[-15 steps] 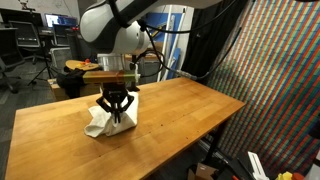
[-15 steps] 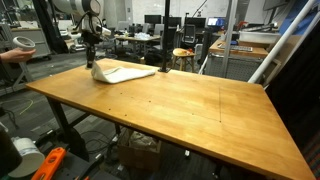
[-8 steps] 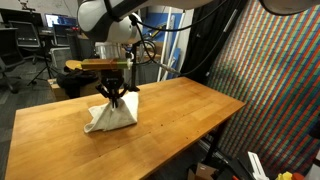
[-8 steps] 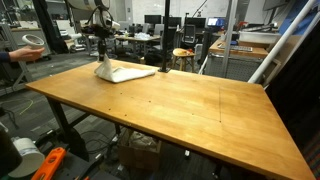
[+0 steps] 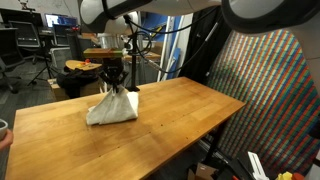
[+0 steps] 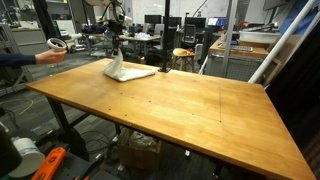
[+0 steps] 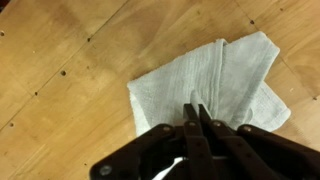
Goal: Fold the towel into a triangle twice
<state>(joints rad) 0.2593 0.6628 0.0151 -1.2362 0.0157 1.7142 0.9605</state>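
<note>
A pale grey-white towel point(image 5: 113, 108) lies on the wooden table point(image 5: 170, 125), with one corner lifted into a peak. My gripper point(image 5: 110, 84) is shut on that raised corner and holds it above the rest of the cloth. In an exterior view the towel point(image 6: 130, 72) sits at the table's far left, with the gripper point(image 6: 116, 58) over its left end. In the wrist view the black fingers point(image 7: 197, 112) are pinched together on a fold of the towel point(image 7: 190, 80), which spreads out below them on the wood.
A person's arm holding a controller point(image 6: 50, 50) is at the left beside the table. A stool point(image 6: 182, 57) and lab benches stand behind the table. A patterned panel point(image 5: 270, 90) stands by the table's right side.
My gripper has risen and moved along the table with the towel corner in it, pulling the cloth up and over. The person's arm at the left has shifted.
</note>
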